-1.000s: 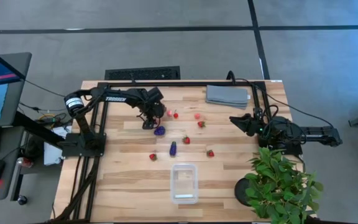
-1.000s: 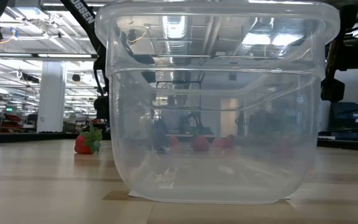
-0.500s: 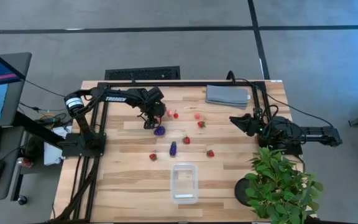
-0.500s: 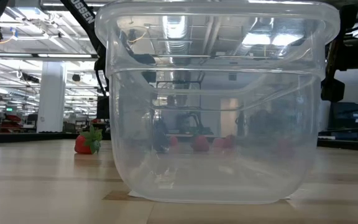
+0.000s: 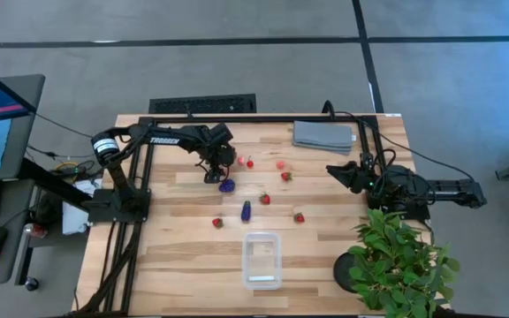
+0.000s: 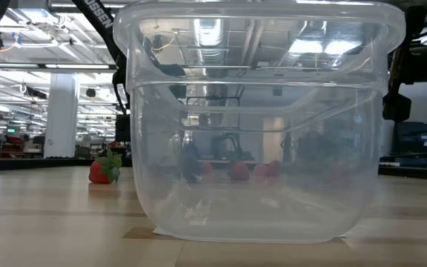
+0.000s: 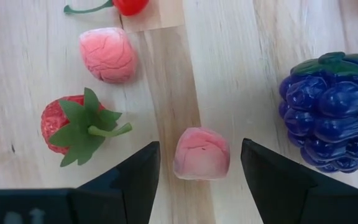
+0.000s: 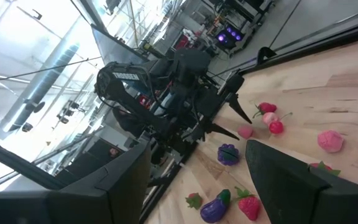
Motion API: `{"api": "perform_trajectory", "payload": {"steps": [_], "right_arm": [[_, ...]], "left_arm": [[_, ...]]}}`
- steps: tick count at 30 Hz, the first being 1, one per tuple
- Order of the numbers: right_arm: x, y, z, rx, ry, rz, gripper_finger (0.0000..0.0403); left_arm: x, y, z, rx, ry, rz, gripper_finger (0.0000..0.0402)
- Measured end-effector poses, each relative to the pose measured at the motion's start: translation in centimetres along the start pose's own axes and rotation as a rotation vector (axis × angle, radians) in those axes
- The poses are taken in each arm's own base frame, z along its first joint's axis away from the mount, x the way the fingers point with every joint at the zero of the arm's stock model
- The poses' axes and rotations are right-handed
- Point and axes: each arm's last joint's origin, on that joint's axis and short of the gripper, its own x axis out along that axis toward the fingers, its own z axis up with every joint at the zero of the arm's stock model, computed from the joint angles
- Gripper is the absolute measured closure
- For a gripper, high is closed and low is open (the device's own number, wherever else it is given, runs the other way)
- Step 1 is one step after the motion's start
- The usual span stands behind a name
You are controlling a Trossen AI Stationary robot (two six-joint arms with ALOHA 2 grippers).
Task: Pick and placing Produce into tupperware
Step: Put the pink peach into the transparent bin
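Note:
The produce lies scattered on the wooden table: a pink piece (image 7: 202, 153), a second pink piece (image 7: 107, 55), a strawberry (image 7: 73, 124), a cherry (image 7: 129, 5) and a purple grape cluster (image 7: 328, 106). My left gripper (image 7: 199, 145) points steeply down over the far left of the table (image 5: 210, 175). It is open, one finger on either side of the first pink piece without touching it. The clear tupperware (image 5: 262, 260) stands at the near middle, with nothing in it. My right gripper (image 5: 343, 173) waits open at the right side.
More strawberries (image 5: 264, 199) (image 5: 299, 217) (image 5: 217, 223) and a purple eggplant-like piece (image 5: 246, 211) lie between the left gripper and the tupperware. A folded grey cloth (image 5: 322, 135) lies at the far right. A green potted plant (image 5: 396, 265) stands at the near right corner.

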Motion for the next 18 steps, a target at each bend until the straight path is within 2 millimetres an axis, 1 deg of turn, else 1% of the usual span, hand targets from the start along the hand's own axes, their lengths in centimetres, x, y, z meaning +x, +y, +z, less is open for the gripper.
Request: {"api": "perform_trajectory", "payload": {"steps": [3, 11, 18], "right_arm": [[0.00, -0.01, -0.01, 0.000, 0.000, 0.000, 0.0117], [0.00, -0.01, -0.01, 0.000, 0.000, 0.000, 0.0117], [0.00, 0.00, 0.00, 0.000, 0.000, 0.000, 0.0117]], "left_arm": [[0.00, 0.00, 0.00, 0.001, 0.000, 0.000, 0.0199], [0.00, 0.00, 0.00, -0.002, 0.000, 0.000, 0.0253], [0.00, 0.00, 0.00, -0.007, 0.000, 0.000, 0.0269]]}}
